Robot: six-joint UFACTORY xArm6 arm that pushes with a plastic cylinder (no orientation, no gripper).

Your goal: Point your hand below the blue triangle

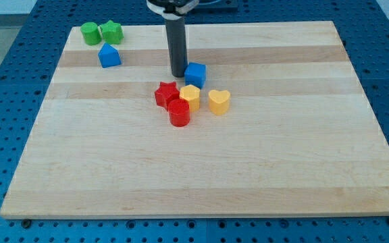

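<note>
1. My tip (178,74) rests on the desk (262,169) near the middle of its upper half, just to the view's left of the blue cube (195,74), touching it or nearly so.
2. There is no claw on this arm, only the straight dark rod, so nothing can be spread, pressed together or pinching; it holds nothing.
3. The blue triangle (109,55) sits near the desk's upper-left corner, just below the green round block (90,32) and the green star (111,32), close to both but apart from them.
4. The deciding relation: the blue triangle lies well apart from my tip, toward the view's left and slightly toward the view's top. The spot below it lies almost straight to the view's left of my tip, at about my tip's own height in the view.
5. The blue triangle looks like a little house, its peak pointing to the view's top; its long axis is hard to judge, since it seems about as wide as tall.
6. The red star (166,93), red cylinder (179,113), yellow block (190,96) and yellow heart (219,101) cluster just below my tip; a leftward path looks free of them.
</note>
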